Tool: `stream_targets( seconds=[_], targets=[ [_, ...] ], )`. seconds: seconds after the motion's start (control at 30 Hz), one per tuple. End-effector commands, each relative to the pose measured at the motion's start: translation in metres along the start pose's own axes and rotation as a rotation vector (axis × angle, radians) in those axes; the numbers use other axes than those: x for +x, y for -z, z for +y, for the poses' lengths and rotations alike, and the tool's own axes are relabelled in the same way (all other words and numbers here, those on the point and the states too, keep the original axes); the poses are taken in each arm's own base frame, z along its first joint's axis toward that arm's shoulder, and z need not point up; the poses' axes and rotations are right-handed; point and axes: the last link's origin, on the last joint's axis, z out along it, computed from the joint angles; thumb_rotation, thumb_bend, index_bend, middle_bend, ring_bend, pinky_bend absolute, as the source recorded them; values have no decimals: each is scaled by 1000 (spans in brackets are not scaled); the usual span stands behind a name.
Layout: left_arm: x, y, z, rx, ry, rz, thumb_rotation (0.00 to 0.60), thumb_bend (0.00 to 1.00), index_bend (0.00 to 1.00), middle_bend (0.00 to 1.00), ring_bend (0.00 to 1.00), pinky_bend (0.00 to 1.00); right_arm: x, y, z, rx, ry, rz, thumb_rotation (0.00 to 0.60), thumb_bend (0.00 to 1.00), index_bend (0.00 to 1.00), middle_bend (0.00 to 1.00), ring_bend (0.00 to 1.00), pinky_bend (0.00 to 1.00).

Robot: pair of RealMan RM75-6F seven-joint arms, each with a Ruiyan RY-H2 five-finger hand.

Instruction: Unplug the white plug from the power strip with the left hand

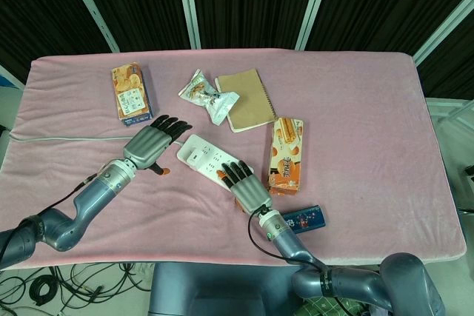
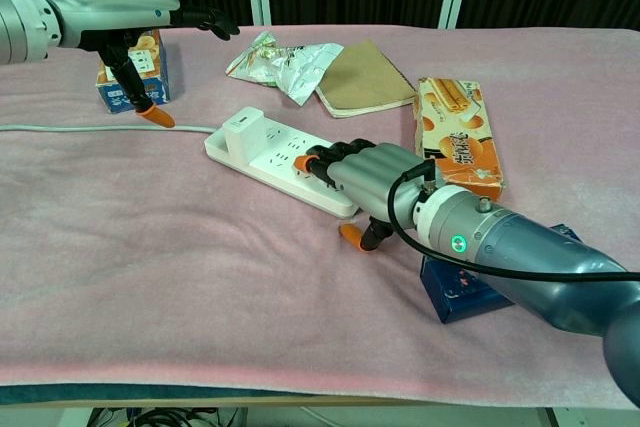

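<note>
Left hand hovering by the plug, right hand pinning the strip down

Going left to right with the power strip [image 2: 285,162] as the landmark: the left hand [image 1: 153,145] floats just off the strip's left end, fingers stretched out and a bit apart, holding nothing and not touching anything as far as I can see. The white plug [image 2: 243,128] sits upright in that same left end of the strip, on the pink table [image 1: 370,109]. It looks like a small, hard, smooth plastic block, probably light but seated snug, so I'd pinch it across its two flat sides and pull straight up, no wiggling. At the strip's right end the right hand [image 2: 365,179] lies flat, fingers pressed on top of it and not curled around it, looks like bracing.
</note>
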Motion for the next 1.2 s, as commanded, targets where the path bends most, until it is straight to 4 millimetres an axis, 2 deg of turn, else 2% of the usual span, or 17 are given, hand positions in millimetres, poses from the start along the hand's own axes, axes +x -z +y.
stream_targets(
  seconds=[0.03, 0.4, 0.57, 0.7, 1.0, 1.2],
  targets=[
    [1, 0, 2, -10, -30, 1, 600, 107, 69, 71, 0, 0, 0, 0, 1, -1, -4, 0, 600, 244, 0, 0, 0, 38],
    [-1, 7, -3, -6, -111, 4, 600, 107, 66, 100, 0, 13, -3, 2, 7, -5, -13, 0, 600, 244, 0, 0, 0, 38],
    [-5, 4, -4, -9, -190, -4, 600, 107, 67, 109, 0, 14, -1, 2, 8, -12, -21, 11, 600, 244, 0, 0, 0, 38],
    [-7, 1, 1, -16, -187, -3, 600, 107, 82, 121, 0, 14, 0, 3, 10, -17, -19, 15, 600, 244, 0, 0, 0, 38],
    [-15, -19, 14, -13, -158, -34, 600, 107, 212, 228, 0, 34, -2, 3, 13, -21, -28, 11, 600, 243, 0, 0, 0, 38],
    [-25, -34, 27, -21, -142, -29, 600, 107, 262, 266, 9, 67, -4, 2, 19, -33, -33, 12, 600, 243, 0, 0, 0, 38]
  ],
)
